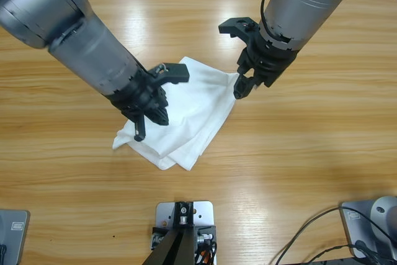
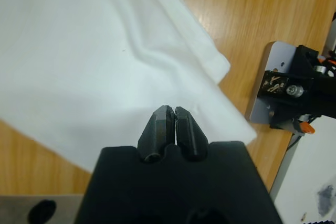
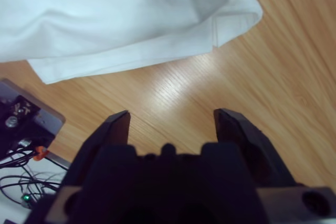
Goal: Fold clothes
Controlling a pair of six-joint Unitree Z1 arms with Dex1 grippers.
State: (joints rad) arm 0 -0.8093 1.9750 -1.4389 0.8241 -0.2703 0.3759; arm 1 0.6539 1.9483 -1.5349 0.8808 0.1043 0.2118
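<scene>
The clothes are one white T-shirt (image 1: 192, 107), folded into a rough, slanted rectangle on the wooden table. My left gripper (image 1: 142, 132) hangs over its left part; in the left wrist view the two jaws of the left gripper (image 2: 170, 112) are pressed together just above the white cloth (image 2: 100, 51), and no fabric shows between them. My right gripper (image 1: 242, 86) is at the shirt's right edge. The right wrist view shows that gripper (image 3: 173, 120) open over bare wood, with a folded hem of the shirt (image 3: 121, 19) lying beyond the jaws.
Bare wooden table (image 1: 310, 153) surrounds the shirt on all sides. Cables (image 1: 322, 240) trail at the near right edge.
</scene>
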